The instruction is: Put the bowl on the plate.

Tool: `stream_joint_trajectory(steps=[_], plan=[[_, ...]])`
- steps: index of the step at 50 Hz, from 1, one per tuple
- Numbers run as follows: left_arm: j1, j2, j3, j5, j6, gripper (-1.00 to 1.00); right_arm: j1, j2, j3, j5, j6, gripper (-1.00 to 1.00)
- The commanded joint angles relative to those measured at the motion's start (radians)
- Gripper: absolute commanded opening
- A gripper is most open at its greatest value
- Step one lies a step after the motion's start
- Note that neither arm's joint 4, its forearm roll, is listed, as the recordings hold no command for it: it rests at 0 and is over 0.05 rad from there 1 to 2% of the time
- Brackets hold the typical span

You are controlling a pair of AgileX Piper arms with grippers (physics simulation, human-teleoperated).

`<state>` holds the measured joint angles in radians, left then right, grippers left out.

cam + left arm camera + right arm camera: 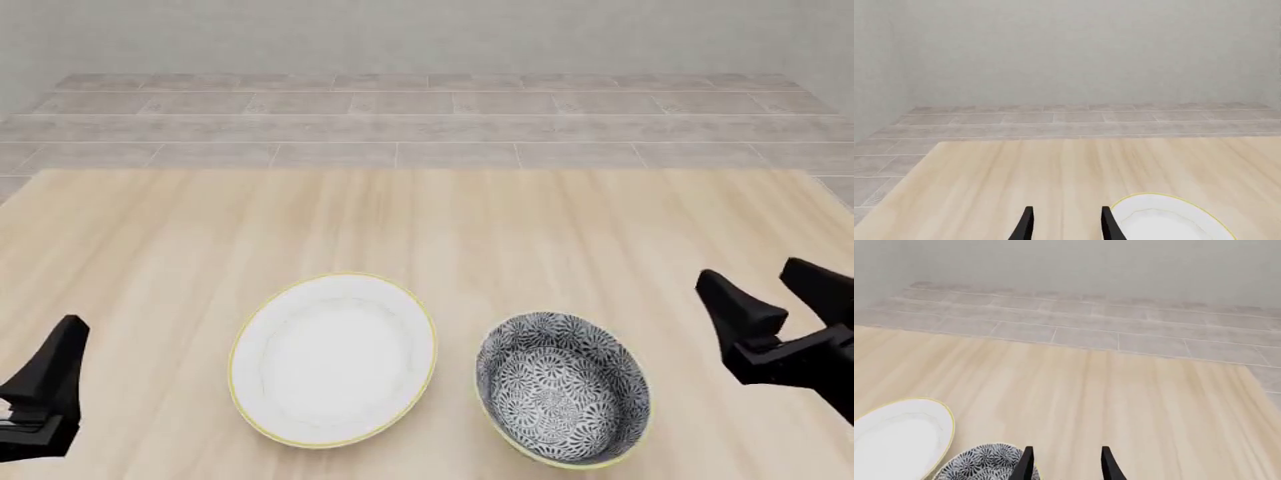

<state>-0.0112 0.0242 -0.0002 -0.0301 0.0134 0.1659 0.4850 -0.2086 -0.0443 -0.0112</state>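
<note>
The bowl [563, 388], patterned grey-black and white inside with a thin yellow rim, sits upright on the table just right of the plate [334, 360]. The plate is flat, white and gold-rimmed, and a narrow gap separates the two. My right gripper [750, 278] hovers open to the right of the bowl, holding nothing. In the right wrist view the bowl [984, 464] lies beside the open fingers [1026, 462], with the plate [897, 440] past it. My left gripper [1067, 212] is open and empty at the table's near left. The plate [1167, 222] lies just outside one finger [1109, 222].
The light wooden table [427, 230] stretches away behind both dishes to its far edge. Beyond it are a grey tiled floor [427, 120] and a pale wall. In the front view only one black finger [60, 365] of the left gripper shows, at the lower left corner.
</note>
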Motion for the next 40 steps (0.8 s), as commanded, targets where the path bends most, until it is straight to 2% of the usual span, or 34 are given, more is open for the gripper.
stream_joint_trajectory(steps=[1,18,40], plan=[[0.000,0.006,0.000,-0.006,0.000,1.00,0.023,0.051,-0.037,0.029,-0.033,1.00],[-0.001,0.025,0.000,-0.027,0.003,1.00,0.090,0.165,-0.109,0.084,-0.063,1.00],[0.001,0.046,-0.001,-0.046,0.000,1.00,0.139,0.276,-0.131,0.087,-0.075,1.00]])
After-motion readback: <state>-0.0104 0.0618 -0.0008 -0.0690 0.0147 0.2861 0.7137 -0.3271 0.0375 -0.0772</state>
